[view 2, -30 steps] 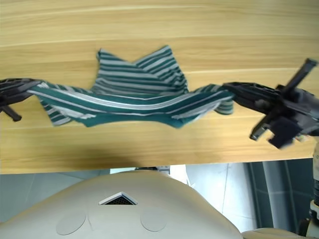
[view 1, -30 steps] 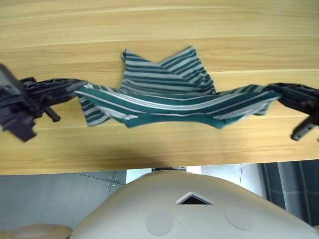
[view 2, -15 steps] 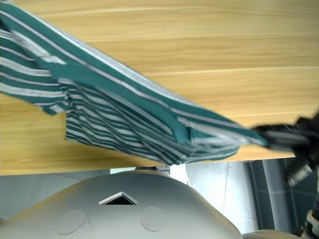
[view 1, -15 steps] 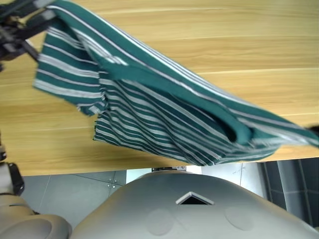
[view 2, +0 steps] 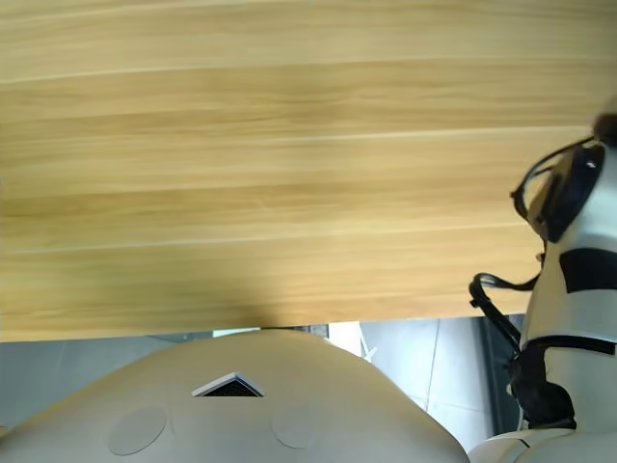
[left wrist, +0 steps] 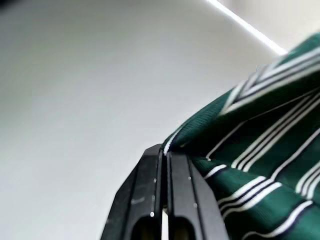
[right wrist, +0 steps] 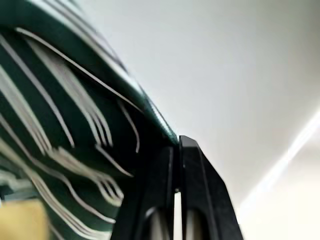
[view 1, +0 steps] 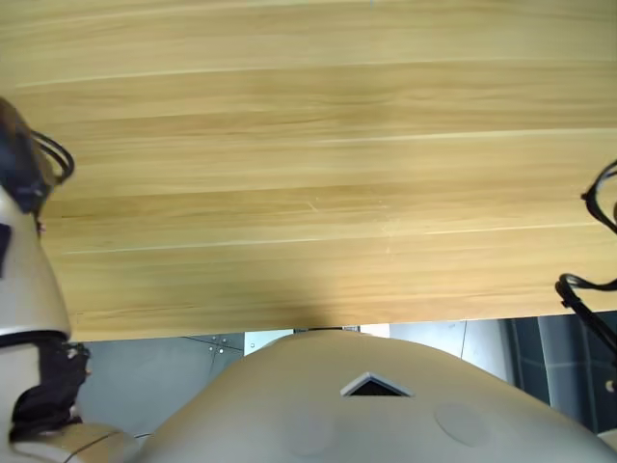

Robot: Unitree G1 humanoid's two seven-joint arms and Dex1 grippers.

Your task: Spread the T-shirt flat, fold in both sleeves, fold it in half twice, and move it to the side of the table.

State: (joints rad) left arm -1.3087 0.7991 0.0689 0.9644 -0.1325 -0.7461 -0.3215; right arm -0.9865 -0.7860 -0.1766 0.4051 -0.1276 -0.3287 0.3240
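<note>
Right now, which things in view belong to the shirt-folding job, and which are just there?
Job:
- T-shirt, striped green
- left end effector, shut on the T-shirt
- right end effector, shut on the T-shirt
- table, wooden

Just there:
- white backdrop behind the left end effector
- light strip

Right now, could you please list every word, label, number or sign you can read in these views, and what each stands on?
None readable: the striped T-shirt, the wooden table, the left gripper and the right gripper carry no legible word, number or sign.
</note>
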